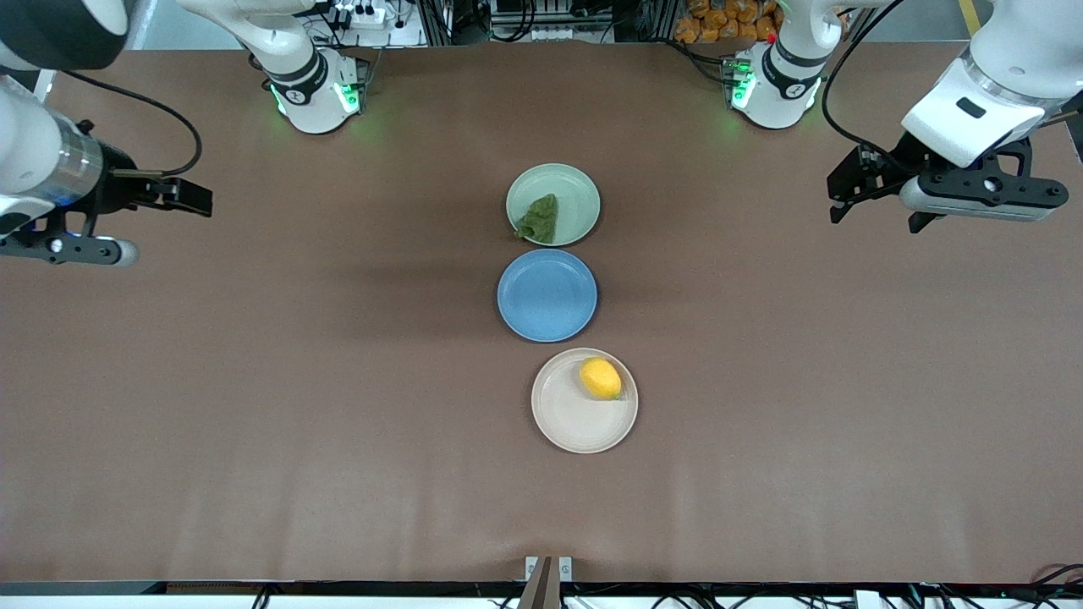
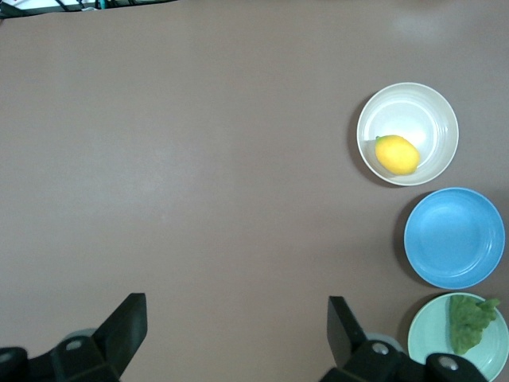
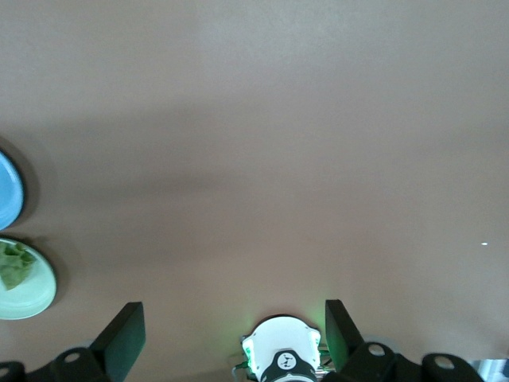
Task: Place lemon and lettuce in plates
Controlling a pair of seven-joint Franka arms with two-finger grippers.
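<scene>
Brown table (image 1: pixel 254 381): lettuce (image 1: pixel 540 219) in green plate (image 1: pixel 575 199), lemon (image 1: pixel 600 378) in beige plate (image 1: pixel 567 414) (blue plate (image 1: pixel 547 295) bare).

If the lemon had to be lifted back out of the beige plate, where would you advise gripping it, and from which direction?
Probably from straight above, fingers closing across the narrow middle of the lemon. It lies on its side near the rim of the beige plate, so a sideways approach would likely hit that rim.
</scene>
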